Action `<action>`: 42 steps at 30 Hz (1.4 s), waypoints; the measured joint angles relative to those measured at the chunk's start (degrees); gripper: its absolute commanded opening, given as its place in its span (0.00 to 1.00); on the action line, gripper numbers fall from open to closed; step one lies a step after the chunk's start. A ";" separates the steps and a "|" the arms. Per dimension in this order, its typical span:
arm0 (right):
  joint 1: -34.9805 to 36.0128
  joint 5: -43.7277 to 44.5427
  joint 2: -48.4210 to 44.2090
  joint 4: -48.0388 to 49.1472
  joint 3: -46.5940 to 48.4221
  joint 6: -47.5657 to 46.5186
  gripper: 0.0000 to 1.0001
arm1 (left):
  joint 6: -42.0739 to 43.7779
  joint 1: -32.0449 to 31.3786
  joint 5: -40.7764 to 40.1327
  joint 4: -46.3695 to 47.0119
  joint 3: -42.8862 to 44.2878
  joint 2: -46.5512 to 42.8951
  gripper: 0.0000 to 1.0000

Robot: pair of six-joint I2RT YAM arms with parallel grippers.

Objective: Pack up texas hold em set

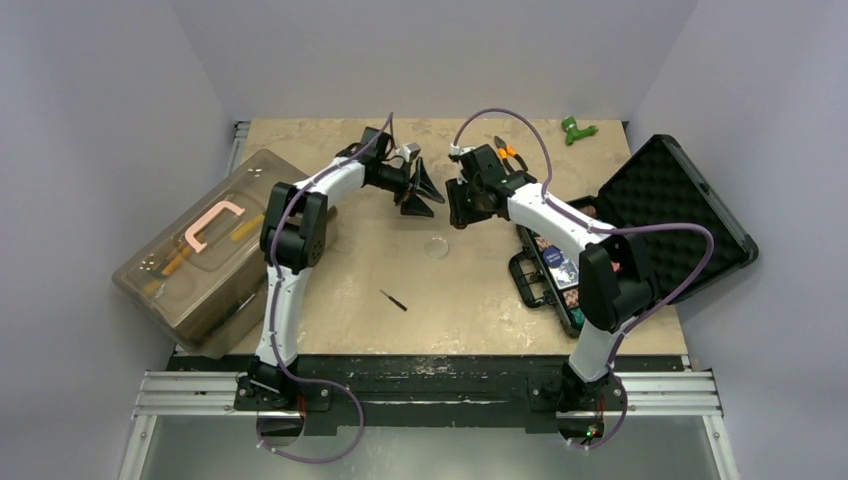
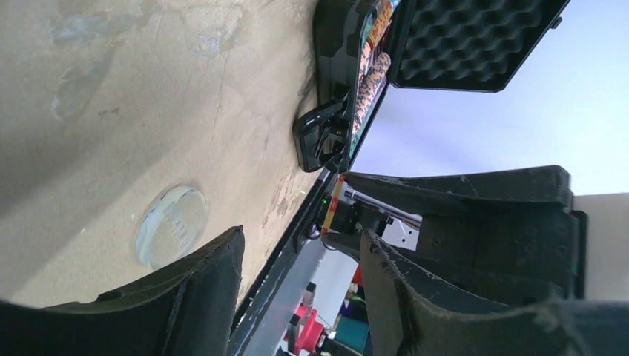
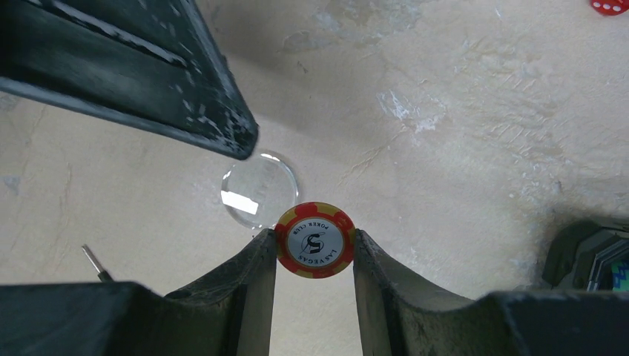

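The black case (image 1: 665, 205) lies open at the right, its egg-crate foam lid (image 2: 475, 41) up and rows of striped chips (image 2: 371, 70) in its base. My right gripper (image 1: 460, 208) is shut on a red and yellow poker chip (image 3: 315, 239), held by its edges above the table. A clear round button (image 1: 437, 247) lies on the table just beyond it and also shows in the right wrist view (image 3: 259, 189) and the left wrist view (image 2: 172, 225). My left gripper (image 1: 425, 195) is open and empty, facing the right gripper; nothing shows between its fingers in its own view (image 2: 303, 245).
A translucent brown toolbox (image 1: 215, 250) with a pink handle stands at the left edge. A small dark pin-like tool (image 1: 393, 300) lies near the front middle. A green object (image 1: 578, 129) and an orange one (image 1: 510, 152) lie at the back. A red die (image 3: 612, 6) lies on the table.
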 measured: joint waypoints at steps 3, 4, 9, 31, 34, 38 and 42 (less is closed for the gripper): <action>0.00 -0.09 0.31 -0.31 1.07 -0.02 0.21 | -0.02 -0.98 1.09 0.22 1.09 1.60 0.57; 0.00 -0.09 0.31 -0.46 1.31 -0.02 0.21 | -0.04 -1.22 1.38 0.24 1.20 1.86 0.57; 0.00 -0.37 0.83 -0.83 2.67 -0.02 0.21 | -0.90 -2.47 3.13 1.01 1.86 2.73 0.57; 0.00 -1.42 2.08 -2.64 3.89 -0.07 0.20 | -1.53 -4.83 8.46 5.01 2.27 4.63 0.41; 0.00 -1.40 2.08 -2.91 3.89 -0.17 0.20 | -1.51 -4.98 8.72 5.68 2.27 4.63 0.40; 0.00 -1.42 2.08 -3.15 4.00 -0.26 0.20 | -1.51 -5.09 9.20 6.03 2.25 4.63 0.36; 0.00 -1.42 2.54 -3.45 4.31 -0.42 0.20 | -1.51 -5.25 9.40 6.54 2.23 4.63 0.32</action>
